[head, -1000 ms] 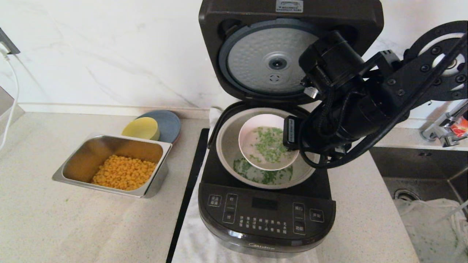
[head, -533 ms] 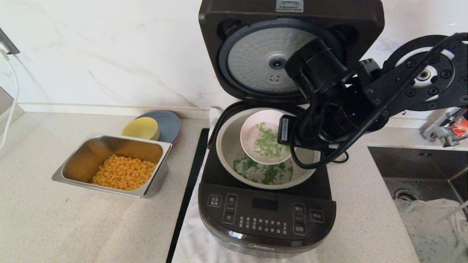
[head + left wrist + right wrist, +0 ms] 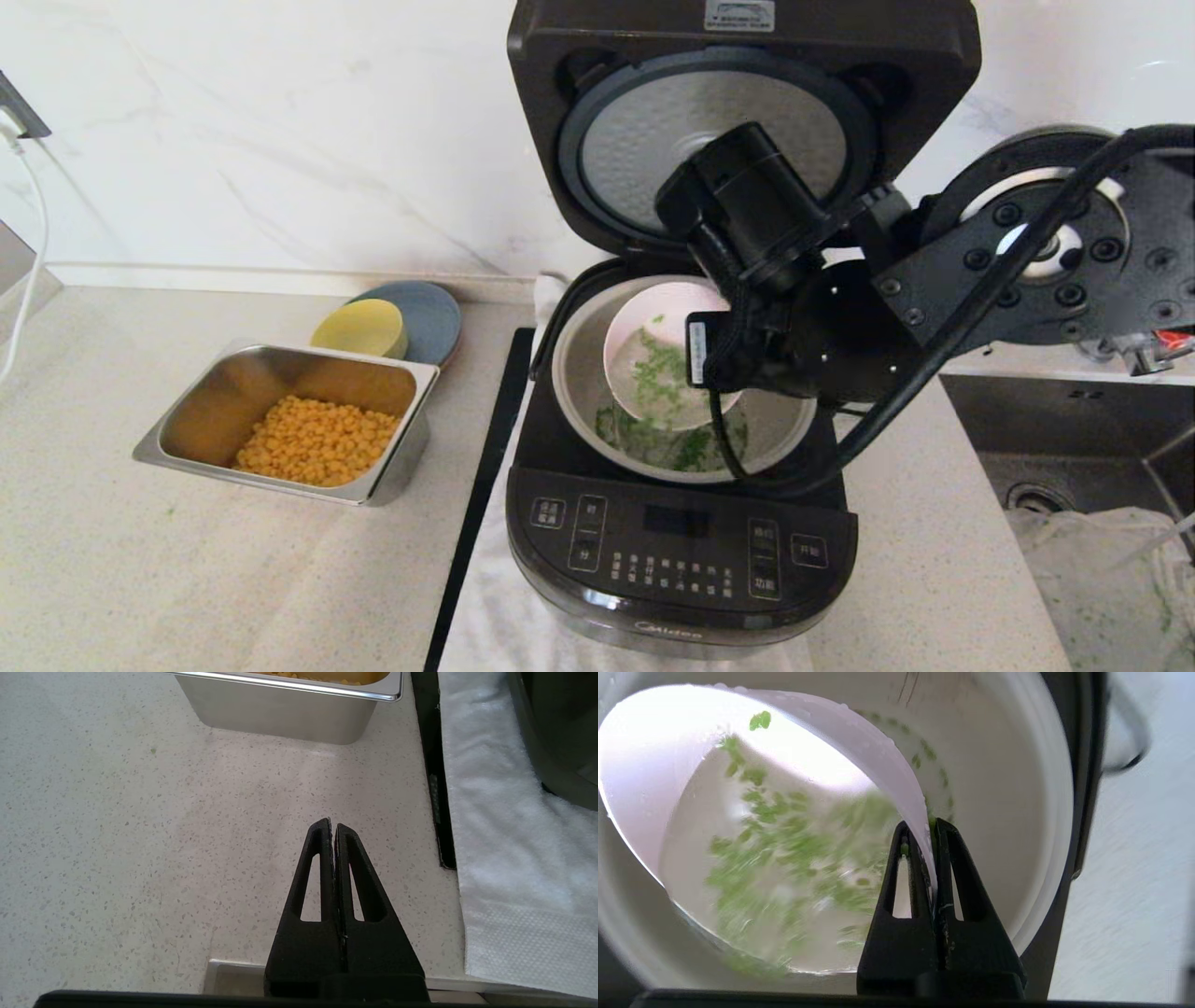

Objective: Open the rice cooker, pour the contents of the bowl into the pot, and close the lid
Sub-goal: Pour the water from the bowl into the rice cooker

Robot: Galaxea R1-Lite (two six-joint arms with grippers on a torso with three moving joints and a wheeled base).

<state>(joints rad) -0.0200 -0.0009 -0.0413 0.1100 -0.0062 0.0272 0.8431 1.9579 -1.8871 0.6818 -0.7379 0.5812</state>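
The right gripper (image 3: 930, 833) pinches the pink bowl's (image 3: 653, 322) rim, tilting it over the pot (image 3: 583, 373); chopped greens (image 3: 665, 369) slide down inside.

A pale speckled tabletop (image 3: 187, 579) filled the scene, and everything else lay around it. Behind it rose a white marble-veined wall (image 3: 280, 140), brightly and evenly lit. At the wall's left edge a white cable (image 3: 35, 243) hung down toward the tabletop. A white towel (image 3: 495, 826) was spread over the tabletop's middle, with a thin black strip (image 3: 481, 485) running along the towel's left edge. To the right, a steel sink (image 3: 1074, 448) was sunk into the tabletop, with a chrome tap (image 3: 1120, 341) behind it and crumpled white material (image 3: 1092, 579) lying in the basin.
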